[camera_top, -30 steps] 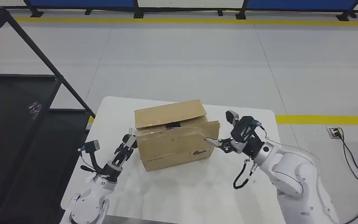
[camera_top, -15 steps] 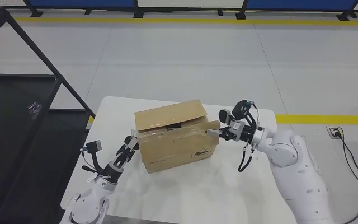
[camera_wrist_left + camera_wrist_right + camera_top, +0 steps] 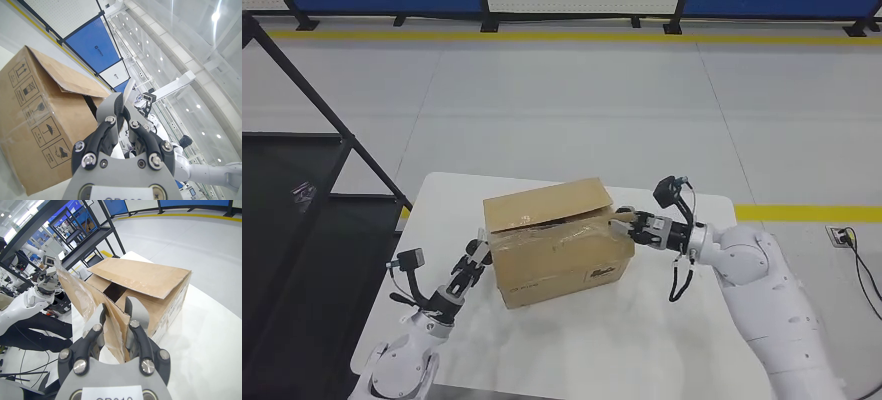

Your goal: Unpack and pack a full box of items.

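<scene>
A brown cardboard box [image 3: 562,268] stands in the middle of the white table [image 3: 592,340]. Its far flap [image 3: 547,203] lies tilted over a dark gap. The near flap [image 3: 552,237], covered in clear tape, is raised along the front edge. My right gripper [image 3: 624,220] is closing on that flap's right corner, and the cardboard [image 3: 85,296] runs between its fingers [image 3: 132,306]. My left gripper [image 3: 479,250] is at the box's left end, shut on a pale strip [image 3: 129,87] at the flap's other corner. The box's printed side [image 3: 34,117] is beside it.
A black metal rack [image 3: 302,190] stands close to the table's left side. The table has free surface in front of the box and to its right [image 3: 208,342]. A yellow floor line [image 3: 802,212] runs behind the right arm.
My right gripper has come down and moved back toward the box, swinging the near flap from hanging outward to standing up over the box. The left gripper has barely moved.
</scene>
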